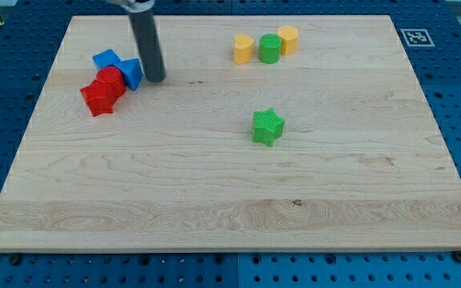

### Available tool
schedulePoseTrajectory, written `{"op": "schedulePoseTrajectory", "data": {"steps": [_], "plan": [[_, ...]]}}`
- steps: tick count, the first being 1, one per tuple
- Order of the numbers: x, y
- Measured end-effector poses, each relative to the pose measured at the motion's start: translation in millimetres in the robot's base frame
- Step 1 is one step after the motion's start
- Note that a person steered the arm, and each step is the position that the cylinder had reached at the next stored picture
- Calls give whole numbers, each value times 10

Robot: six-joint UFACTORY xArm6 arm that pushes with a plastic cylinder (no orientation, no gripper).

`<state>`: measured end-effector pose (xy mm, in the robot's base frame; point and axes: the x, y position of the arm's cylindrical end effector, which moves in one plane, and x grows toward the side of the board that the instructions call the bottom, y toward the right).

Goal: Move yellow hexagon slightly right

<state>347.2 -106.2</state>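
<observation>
The yellow hexagon [288,38] stands near the view's top, right of centre, touching the right side of a green cylinder [270,48]. A second yellow block [243,48], perhaps heart-shaped, sits on the cylinder's left. My tip [156,79] rests on the board at the upper left, far left of the yellow hexagon. It is just right of a blue block [131,73] and looks to be touching it or nearly so.
A cluster lies at the upper left: another blue block [106,59], a red cylinder [110,80] and a red block [97,98]. A green star [267,126] sits alone near the middle. The wooden board [230,208] lies on a blue perforated table.
</observation>
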Motion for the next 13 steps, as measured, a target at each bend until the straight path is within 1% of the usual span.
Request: {"op": "schedulePoseTrajectory", "data": {"steps": [1, 2, 3, 4, 5, 6, 7, 8, 9, 10, 11, 12, 13], "plan": [[-66, 567], [-310, 616], [-423, 474], [-709, 240], [-1222, 453], [-1353, 1004], [-1190, 1505], [-856, 1833], [-693, 2168], [-687, 2356], [-823, 2423], [-1005, 2759], [-978, 3037]]}}
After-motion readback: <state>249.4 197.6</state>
